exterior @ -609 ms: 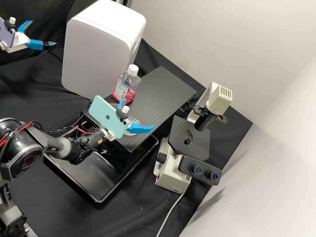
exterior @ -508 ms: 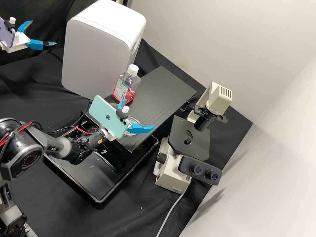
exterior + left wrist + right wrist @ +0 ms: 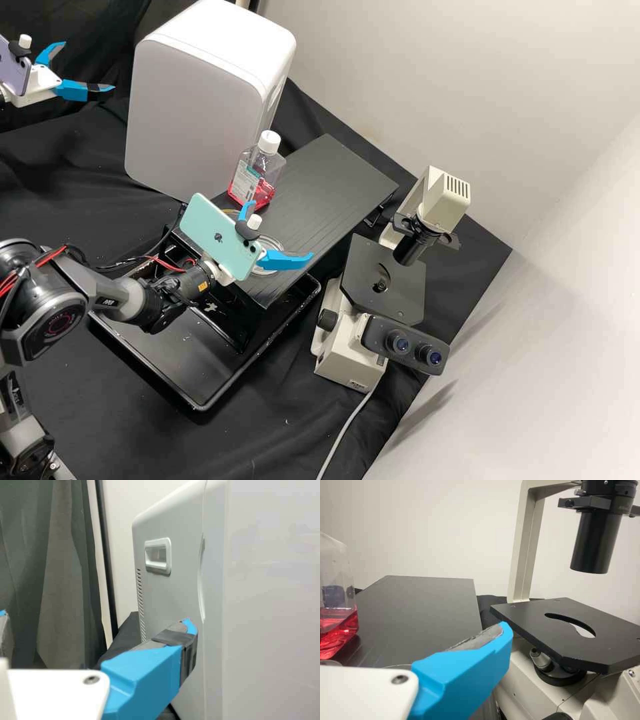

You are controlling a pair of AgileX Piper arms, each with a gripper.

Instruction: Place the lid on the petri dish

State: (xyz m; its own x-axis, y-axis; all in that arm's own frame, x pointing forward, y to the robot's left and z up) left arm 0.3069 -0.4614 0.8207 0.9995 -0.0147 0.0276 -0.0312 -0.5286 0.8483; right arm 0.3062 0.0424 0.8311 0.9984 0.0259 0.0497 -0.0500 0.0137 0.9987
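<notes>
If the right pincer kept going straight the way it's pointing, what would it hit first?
The right pincer would likely pass over the platform and meet the wall behind it first, though depth is unclear.

Right gripper (image 3: 270, 235): my fingers are bright blue with grey pads, on a white body. Wrist casing (image 3: 217, 235): mint green. Left gripper (image 3: 69, 70): the same blue on white. Petri dish (image 3: 270, 241): clear. Platform (image 3: 327, 180): matt black, ruled with fine parallel lines. Flask (image 3: 253, 177): red liquid, white cap. Box (image 3: 207, 93): plain white. Microscope (image 3: 340, 353): cream body, black stage, blue-tinted eyepieces. Bench cloth (image 3: 100, 173): black.
</notes>
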